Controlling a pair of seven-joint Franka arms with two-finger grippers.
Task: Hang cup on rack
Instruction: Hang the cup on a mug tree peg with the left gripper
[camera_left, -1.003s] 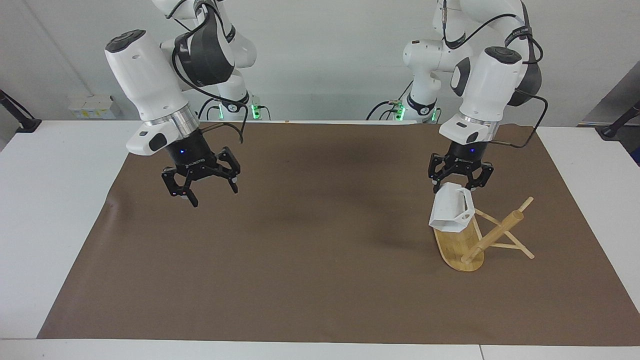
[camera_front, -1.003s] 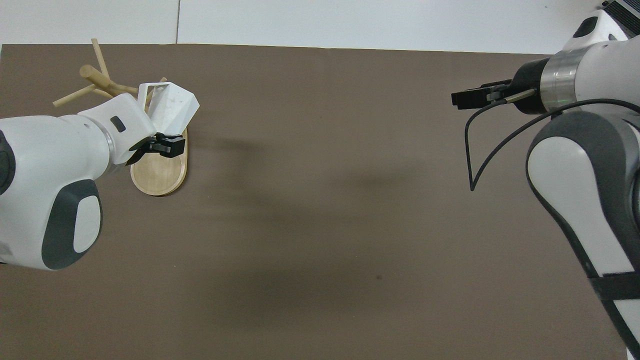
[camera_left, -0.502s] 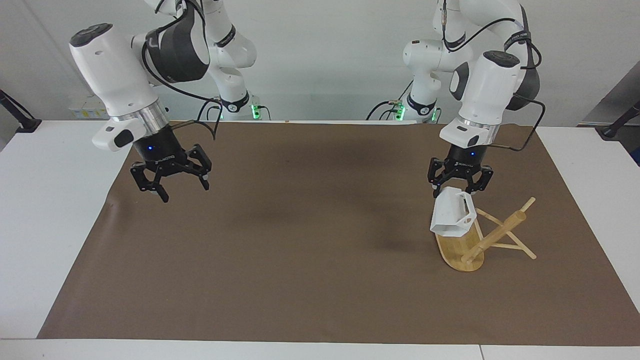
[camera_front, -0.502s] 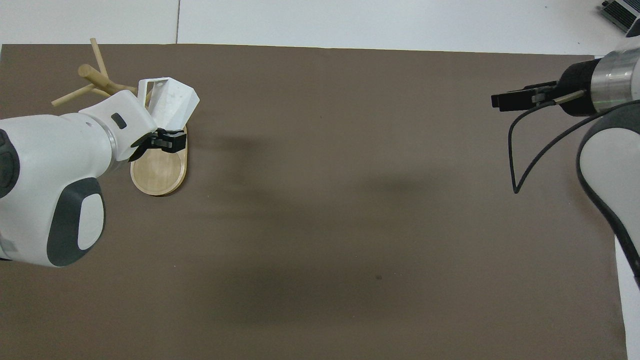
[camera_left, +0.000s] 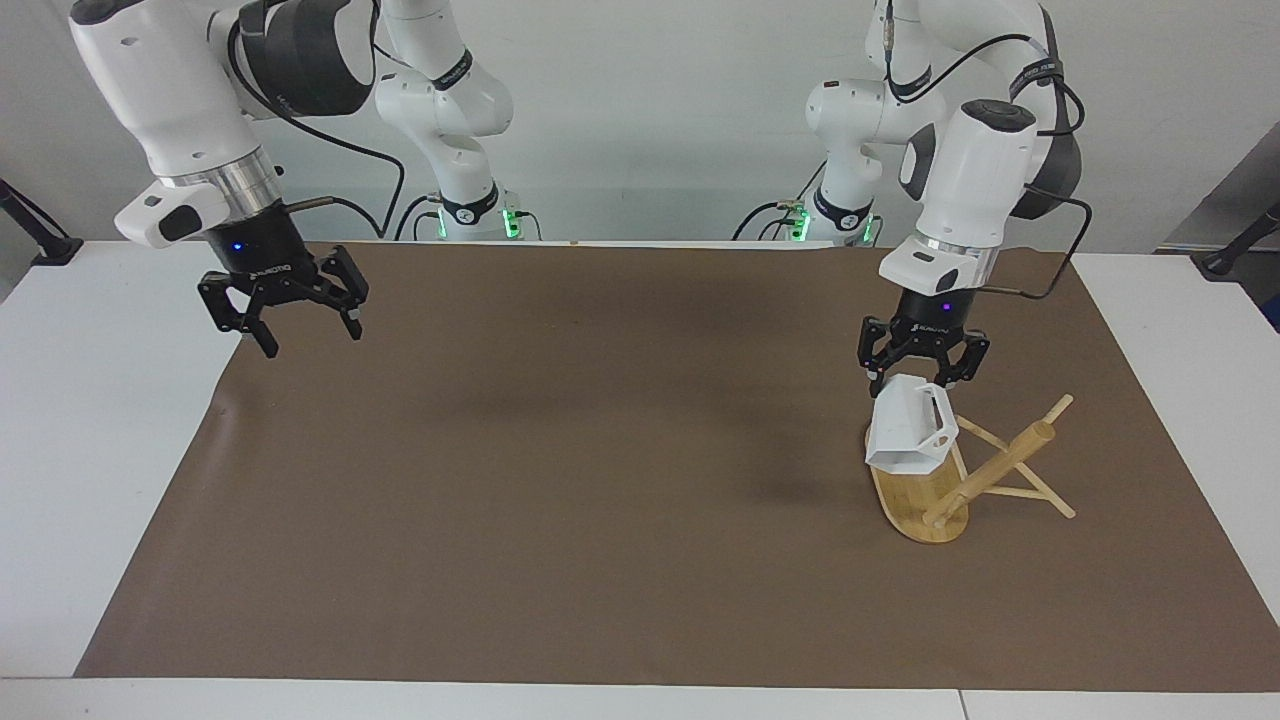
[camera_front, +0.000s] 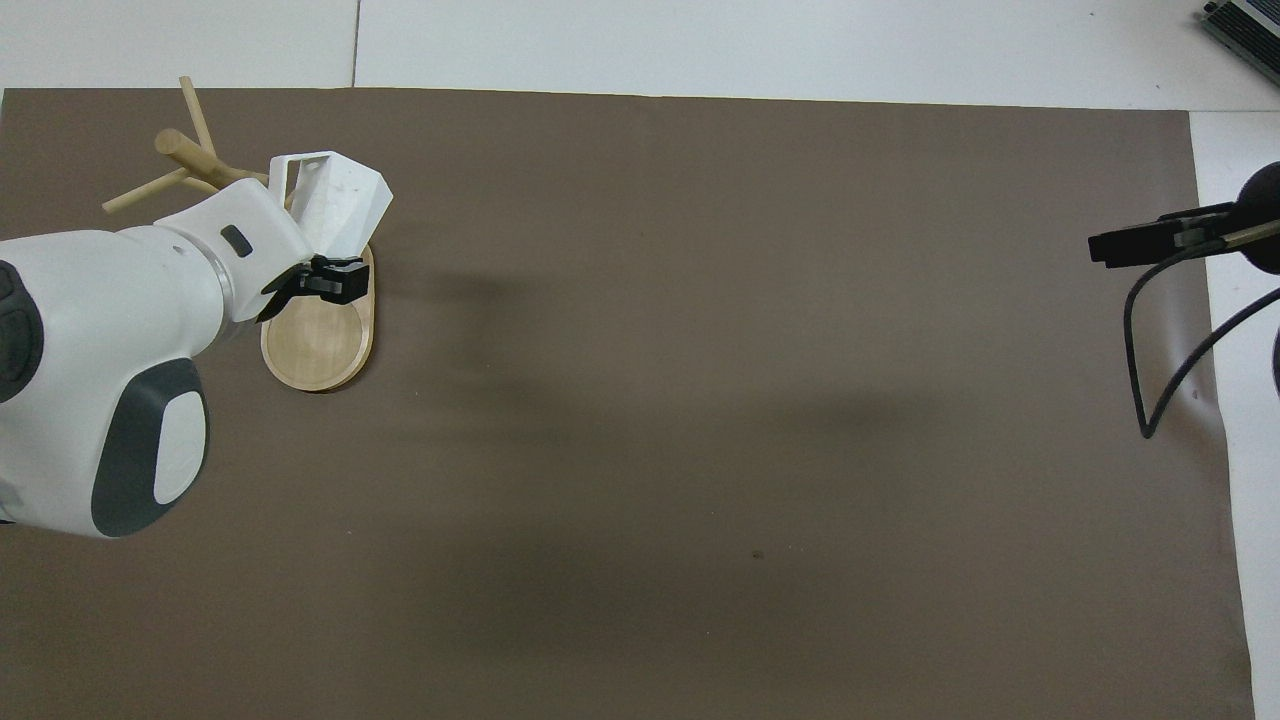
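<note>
So the setup is a white counter (camera_left: 80, 420) with a big brown mat (camera_left: 600, 480) laid over most of it, plain white wall up by the robots. The rack (camera_left: 935, 495) is the thing to orient by: it sits on the mat toward the left arm's end of the counter, and it's standing upright, the oval base down flat and the thick post rising from it with the thin pegs sticking out. The left gripper (camera_left: 922, 378) hangs right over the rack's base, jaws pinched tight on the cup (camera_left: 908, 432), which dangles tilted with its handle toward the post, up in the air above the flat base. The right gripper (camera_left: 300, 335) is well apart from the rack, up in the air over the mat's edge at the right arm's end, jaws spread wide, holding nothing.
</note>
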